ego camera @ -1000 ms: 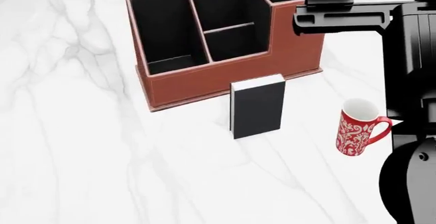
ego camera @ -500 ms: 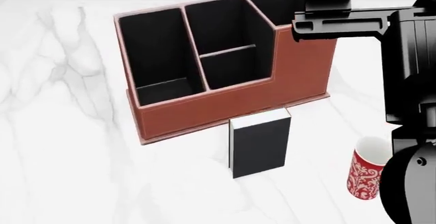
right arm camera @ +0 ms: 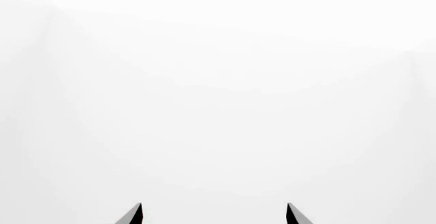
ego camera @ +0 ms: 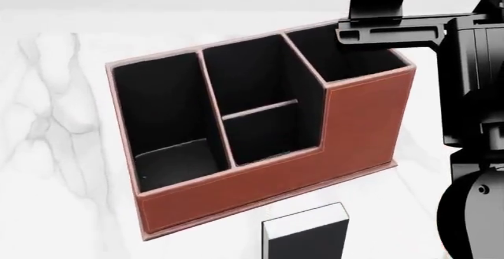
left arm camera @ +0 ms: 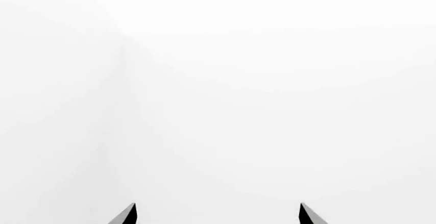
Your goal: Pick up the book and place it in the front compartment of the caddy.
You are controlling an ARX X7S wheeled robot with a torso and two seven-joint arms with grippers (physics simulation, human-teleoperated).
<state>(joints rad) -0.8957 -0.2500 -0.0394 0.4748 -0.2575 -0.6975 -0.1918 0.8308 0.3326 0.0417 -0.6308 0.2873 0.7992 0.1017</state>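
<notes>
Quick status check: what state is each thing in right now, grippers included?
book: standing upright on the table, in front of the caddy, ungripped, lower part cut off by the frame.
caddy: upright on the table, every visible cell empty.
left gripper: open, holding nothing, facing blank white.
right gripper: open, holding nothing, facing blank white.

The thin black book with its white page edge (ego camera: 306,235) runs off the head view's bottom edge (only its top shows). The right arm's black bulk (ego camera: 473,94) hides the reddish-brown leather-look caddy's (ego camera: 268,182) far right corner.
</notes>
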